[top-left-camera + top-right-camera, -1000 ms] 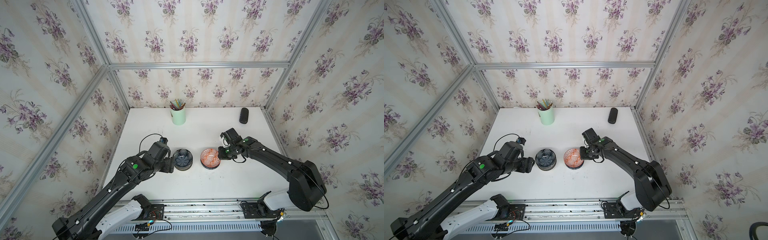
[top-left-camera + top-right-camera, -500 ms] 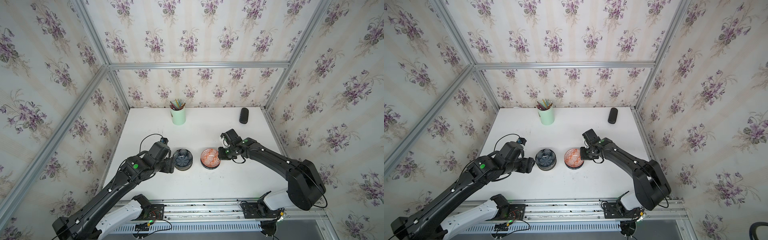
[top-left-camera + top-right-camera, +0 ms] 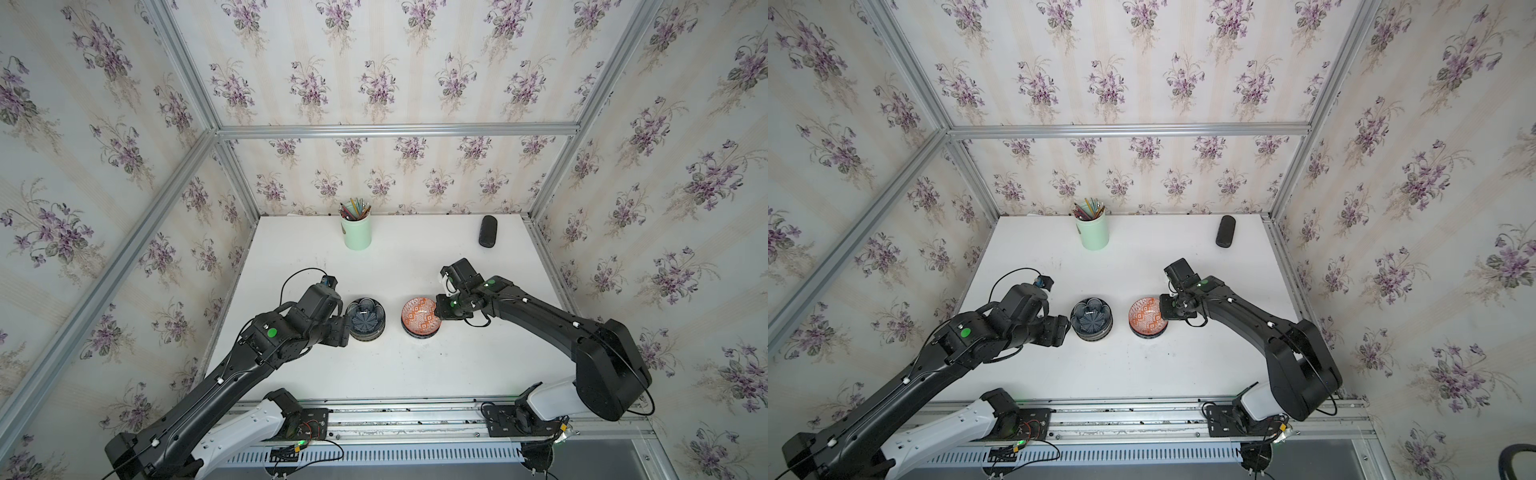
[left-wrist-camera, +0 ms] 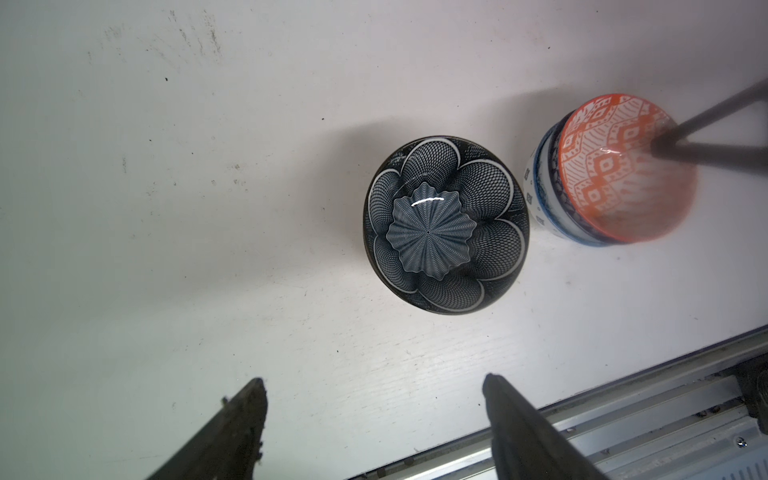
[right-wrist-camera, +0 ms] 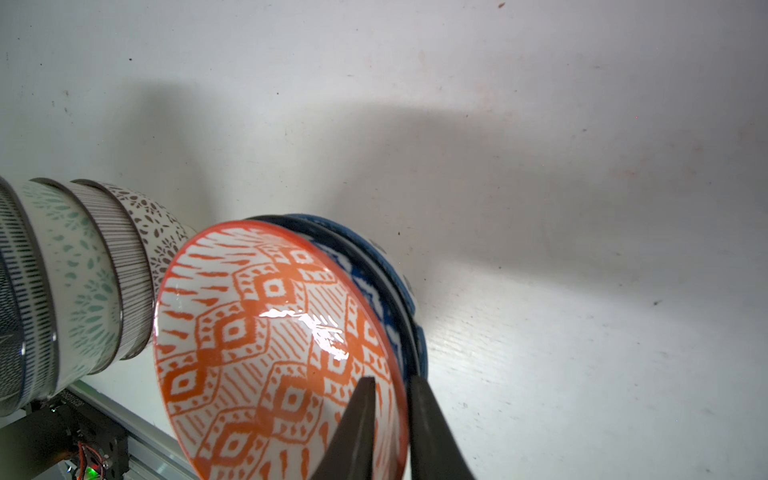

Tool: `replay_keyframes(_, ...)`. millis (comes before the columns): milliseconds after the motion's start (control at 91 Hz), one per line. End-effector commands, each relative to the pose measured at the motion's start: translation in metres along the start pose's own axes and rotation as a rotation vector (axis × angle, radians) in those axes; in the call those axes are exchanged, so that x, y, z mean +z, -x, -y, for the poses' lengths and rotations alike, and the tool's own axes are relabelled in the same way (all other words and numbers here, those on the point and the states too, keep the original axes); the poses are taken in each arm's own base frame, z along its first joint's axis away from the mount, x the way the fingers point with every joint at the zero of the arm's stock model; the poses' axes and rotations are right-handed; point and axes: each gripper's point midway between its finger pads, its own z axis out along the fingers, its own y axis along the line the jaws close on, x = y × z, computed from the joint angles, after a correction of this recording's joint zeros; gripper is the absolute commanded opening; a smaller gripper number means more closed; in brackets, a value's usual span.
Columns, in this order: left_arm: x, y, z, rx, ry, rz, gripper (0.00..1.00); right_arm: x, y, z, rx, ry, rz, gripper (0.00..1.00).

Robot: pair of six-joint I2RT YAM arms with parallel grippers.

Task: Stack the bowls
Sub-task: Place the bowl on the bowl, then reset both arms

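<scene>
Bowls (image 3: 1091,319): gathered into two stacks side by side, near but apart, midway on a scuffed white surface (image 3: 415,365), boxed in by violet-sprigged wallpaper (image 3: 374,83) and aluminium framing (image 3: 395,131). Topped by a navy petal bowl (image 3: 365,319) and an orange bowl (image 3: 419,318). Shown only by the wrist views: patterned sides of lower bowls (image 5: 83,270). Left pincer (image 4: 374,378): gaping, empty, short of the navy stack. Right pincer (image 5: 390,380): barely parted astride the orange rim, hidden from above by its own wrist; pinching or not, cannot tell. At the back, well clear: mint pencil cup (image 3: 356,232), dark case (image 3: 487,231).
</scene>
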Motion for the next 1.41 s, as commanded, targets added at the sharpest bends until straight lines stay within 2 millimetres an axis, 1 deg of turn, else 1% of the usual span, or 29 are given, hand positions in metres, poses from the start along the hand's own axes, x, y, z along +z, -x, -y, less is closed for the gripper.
replay_keyframes(0,0.001,0.002,0.0,-0.003,0.005,0.009,0.83,-0.001,0.001,-0.004,0.003,0.017,0.003,0.23)
replay_keyframes(154,0.001,0.001,0.0,-0.001,0.008,0.006,0.83,-0.007,0.003,-0.003,0.0,0.01,0.02,0.29)
replay_keyframes(352,0.0,0.003,-0.004,-0.01,0.033,0.015,0.83,-0.025,0.014,0.0,-0.004,-0.03,0.085,0.45)
replay_keyframes(440,-0.005,0.008,-0.013,-0.03,0.075,0.042,0.83,-0.038,0.025,0.005,0.006,-0.053,0.145,0.54)
replay_keyframes(484,-0.01,0.013,-0.023,-0.049,0.128,0.079,0.84,-0.047,0.033,0.01,0.024,-0.067,0.188,0.56)
replay_keyframes(549,-0.018,0.025,-0.035,-0.101,0.181,0.164,0.86,-0.064,0.048,0.016,0.038,-0.101,0.289,0.67)
replay_keyframes(571,-0.019,0.028,-0.039,-0.116,0.199,0.194,0.86,-0.074,0.059,0.029,0.069,-0.136,0.351,0.72)
replay_keyframes(604,-0.021,0.035,-0.046,-0.136,0.232,0.244,0.86,-0.086,0.069,0.04,0.083,-0.181,0.425,0.8)
replay_keyframes(637,-0.024,0.041,-0.056,-0.152,0.284,0.299,0.86,-0.1,0.08,0.051,0.099,-0.233,0.516,0.93)
replay_keyframes(659,-0.026,0.046,-0.062,-0.166,0.319,0.344,0.86,-0.107,0.085,0.059,0.11,-0.266,0.568,0.97)
replay_keyframes(725,-0.028,0.052,-0.087,-0.195,0.464,0.444,0.86,-0.125,0.095,0.088,0.145,-0.374,0.698,1.0)
replay_keyframes(780,-0.025,0.061,-0.104,-0.232,0.543,0.534,0.93,-0.133,0.099,0.112,0.161,-0.455,0.79,1.0)
replay_keyframes(802,-0.019,0.059,-0.11,-0.223,0.571,0.544,0.94,-0.134,0.098,0.121,0.159,-0.49,0.816,1.0)
replay_keyframes(835,-0.014,0.068,-0.118,-0.225,0.589,0.605,0.94,-0.134,0.096,0.132,0.153,-0.535,0.858,1.0)
replay_keyframes(879,-0.005,0.07,-0.129,-0.208,0.625,0.64,0.94,-0.133,0.092,0.144,0.111,-0.595,0.901,1.0)
replay_keyframes(956,0.011,0.081,-0.143,-0.198,0.607,0.737,0.94,-0.134,0.082,0.167,0.107,-0.684,0.993,1.0)
replay_keyframes(1022,0.028,0.087,-0.155,-0.17,0.577,0.803,0.96,-0.131,0.074,0.186,0.134,-0.684,1.065,1.0)
replay_keyframes(1033,0.035,0.086,-0.156,-0.16,0.573,0.793,0.96,-0.131,0.074,0.189,0.142,-0.68,1.081,1.0)
replay_keyframes(1055,0.039,0.087,-0.161,-0.17,0.569,0.806,0.96,-0.13,0.072,0.195,0.159,-0.674,1.102,1.0)
replay_keyframes(1121,0.069,0.083,-0.189,-0.212,0.568,0.734,0.96,-0.122,0.066,0.212,0.207,-0.666,1.151,0.99)
replay_keyframes(1165,0.088,0.084,-0.202,-0.234,0.553,0.701,0.96,-0.12,0.065,0.223,0.233,-0.677,1.187,1.0)
replay_keyframes(1187,0.1,0.084,-0.206,-0.235,0.541,0.683,0.95,-0.113,0.066,0.231,0.25,-0.72,1.137,1.0)
replay_keyframes(1220,0.107,0.09,-0.214,-0.225,0.56,0.674,0.93,-0.117,0.076,0.233,0.261,-0.721,1.161,0.99)
replay_keyframes(1253,0.113,0.101,-0.214,-0.213,0.533,0.655,0.92,-0.127,0.079,0.231,0.247,-0.721,1.242,0.99)
replay_keyframes(1286,0.121,0.107,-0.213,-0.184,0.51,0.626,0.92,-0.131,0.08,0.227,0.2,-0.698,1.284,0.97)
replay_keyframes(1297,0.122,0.109,-0.214,-0.182,0.496,0.624,0.92,-0.127,0.079,0.229,0.192,-0.688,1.279,0.97)
replay_keyframes(1330,0.14,0.107,-0.219,-0.194,0.457,0.581,0.92,-0.121,0.081,0.233,0.178,-0.661,1.279,0.95)
replay_keyframes(1352,0.145,0.111,-0.219,-0.182,0.451,0.588,0.92,-0.112,0.085,0.235,0.164,-0.651,1.233,0.94)
replay_keyframes(1396,0.15,0.112,-0.212,-0.136,0.433,0.585,0.92,-0.103,0.099,0.223,0.106,-0.553,1.202,0.94)
